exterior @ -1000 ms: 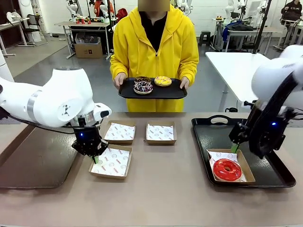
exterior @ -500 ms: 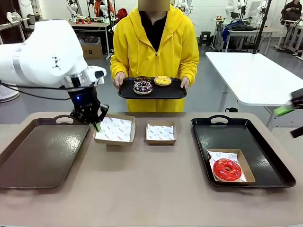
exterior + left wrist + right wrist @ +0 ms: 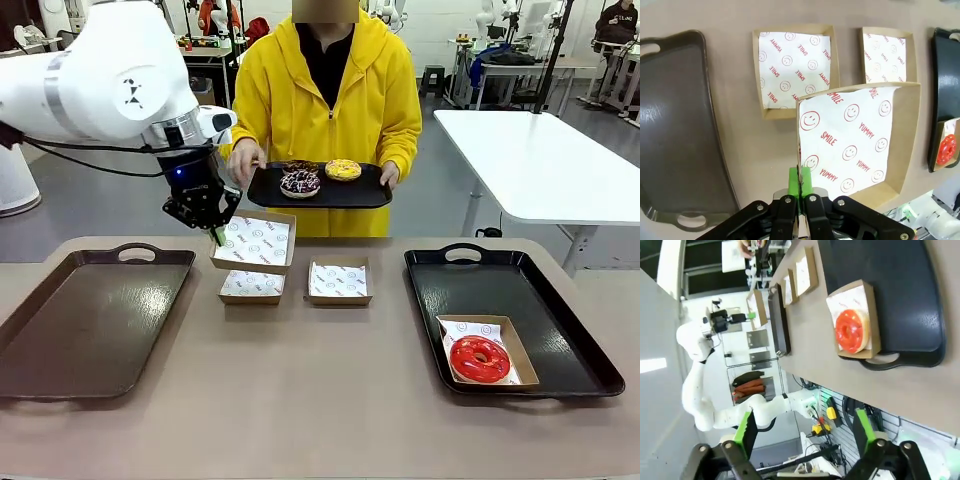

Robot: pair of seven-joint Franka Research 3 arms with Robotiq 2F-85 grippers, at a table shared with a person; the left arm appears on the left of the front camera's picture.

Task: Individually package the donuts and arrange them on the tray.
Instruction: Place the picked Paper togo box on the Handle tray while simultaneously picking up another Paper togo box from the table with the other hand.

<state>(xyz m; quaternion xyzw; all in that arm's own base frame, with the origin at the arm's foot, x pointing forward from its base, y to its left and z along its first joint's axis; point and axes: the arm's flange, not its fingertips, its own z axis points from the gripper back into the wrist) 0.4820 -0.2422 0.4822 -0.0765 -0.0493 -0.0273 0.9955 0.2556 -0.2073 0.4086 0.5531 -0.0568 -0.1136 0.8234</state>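
The left claw pinches the rim of a paper-lined box, holding it in the air above the bench. Just beyond it, a person holds a serving tray carrying a drizzled donut and a yellow donut. Well to its right, a red donut sits boxed on a black tray. The right claw is spread wide and grips nothing.
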